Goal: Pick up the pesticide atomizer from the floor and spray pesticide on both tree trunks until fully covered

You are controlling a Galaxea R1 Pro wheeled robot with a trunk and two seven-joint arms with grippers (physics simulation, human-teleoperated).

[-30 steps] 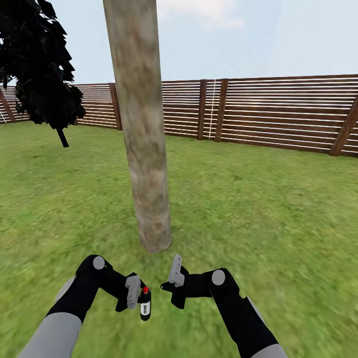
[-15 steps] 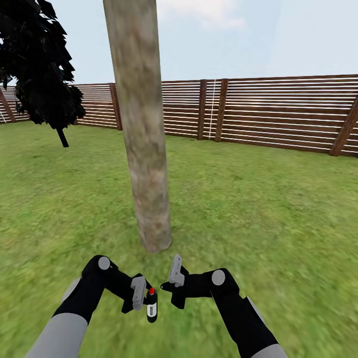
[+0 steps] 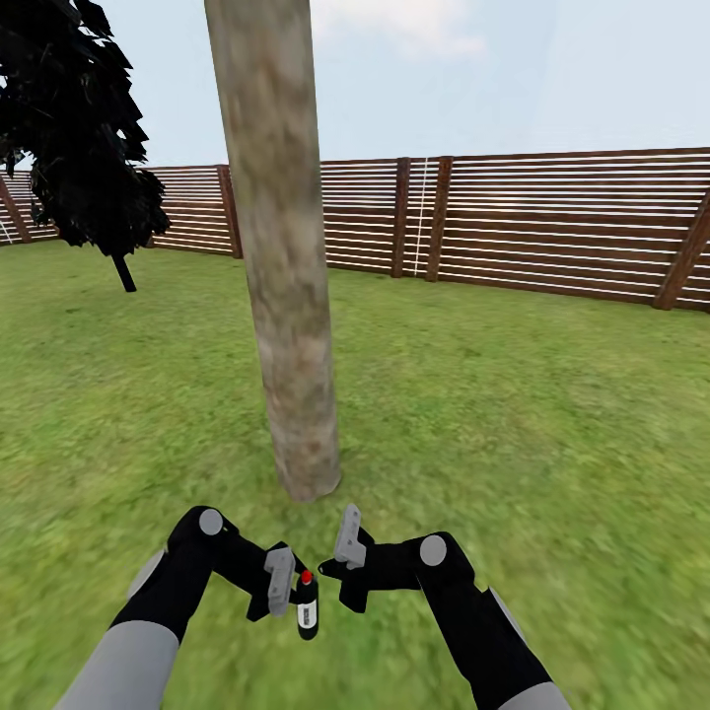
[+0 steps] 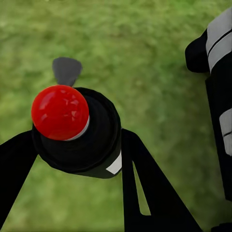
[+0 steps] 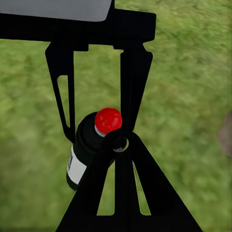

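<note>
The pesticide atomizer (image 3: 308, 605) is a small black bottle with a red cap and a white label, held upright just above the grass. My left gripper (image 3: 295, 592) is shut on it, and in the left wrist view the atomizer (image 4: 77, 130) sits between the black fingers (image 4: 145, 193). My right gripper (image 3: 335, 557) hangs shut and empty just right of the bottle; its closed tip (image 5: 116, 141) overlaps the atomizer (image 5: 89, 145) in the right wrist view. A thick pale mottled tree trunk (image 3: 283, 256) rises straight ahead of both grippers. A second tree (image 3: 79, 128) with dark foliage stands at the far left.
A brown slatted fence (image 3: 552, 222) runs across the back of the lawn (image 3: 532, 414). Grass spreads on both sides of the near trunk. My right arm (image 4: 220, 96) is close beside the left gripper.
My left gripper has carried the atomizer a little to the right, closer to the right gripper. The right arm and the camera have stayed put.
</note>
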